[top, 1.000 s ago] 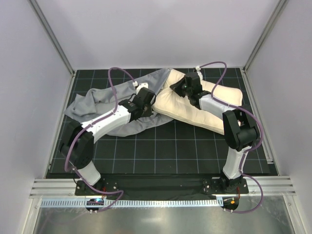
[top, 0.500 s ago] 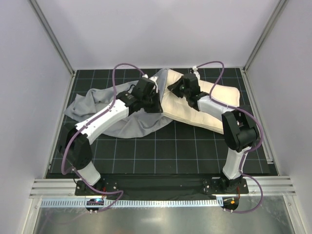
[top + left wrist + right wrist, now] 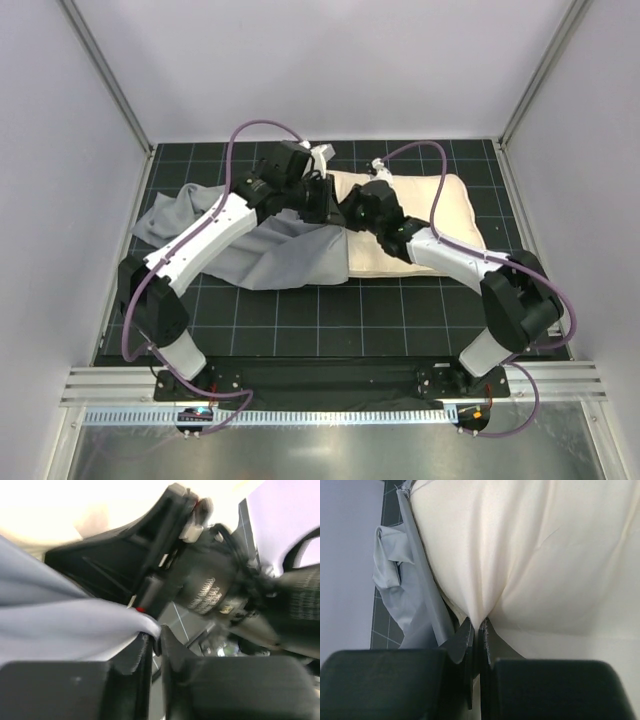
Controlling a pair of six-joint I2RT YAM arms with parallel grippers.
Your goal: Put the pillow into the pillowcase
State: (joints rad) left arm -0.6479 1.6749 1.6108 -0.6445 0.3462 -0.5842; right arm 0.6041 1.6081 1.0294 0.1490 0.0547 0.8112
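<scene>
A black mat (image 3: 390, 310) ruled with a pale grid is laid as the floor. It is enclosed by plain lilac walls (image 3: 320, 70), joined by aluminium posts (image 3: 105, 75). An aluminium rail (image 3: 100, 385) is set along the near edge.

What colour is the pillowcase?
Plain blue-grey; the pillowcase shows best in the top external view.

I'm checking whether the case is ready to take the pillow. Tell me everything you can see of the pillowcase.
The pillowcase is thin, limp blue-grey fabric, plain and wrinkled. It lies crumpled on the left half of the dark gridded mat, spread from near the mat's left edge toward the middle. Its right edge meets the left end of the pillow; no opening is clearly visible. The left gripper is slightly open at a fold of it.
</scene>
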